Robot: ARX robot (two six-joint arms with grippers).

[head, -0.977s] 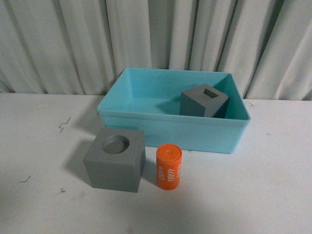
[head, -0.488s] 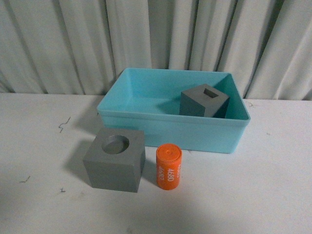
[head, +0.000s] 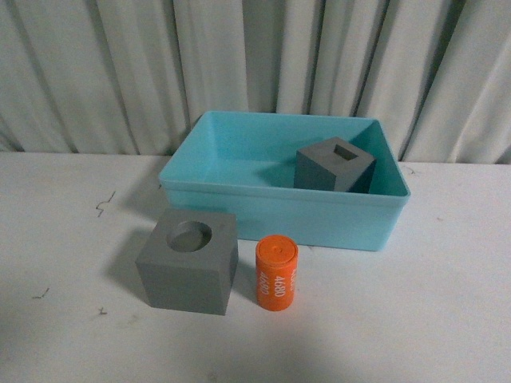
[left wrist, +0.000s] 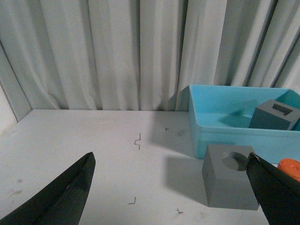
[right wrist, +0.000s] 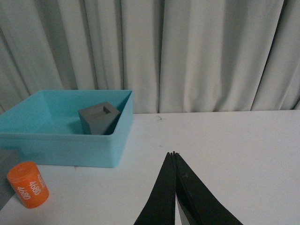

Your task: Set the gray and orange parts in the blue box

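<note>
matte gray cube (head: 188, 261), round top recess, beside orange 4680 cylinder (head: 275, 273); left fingers (left wrist: 63, 201) wide, right fingers (right wrist: 161, 201) pressed together.

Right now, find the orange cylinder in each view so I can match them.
Front view: the cylinder stands before the blue box, beside the round-recess cube.
Left wrist view: only a sliver shows at the picture's edge, just past that cube.
Right wrist view: shown whole, standing outside the box's wall.
Shared landmark: the blue box holding a gray cube, in all three.
</note>
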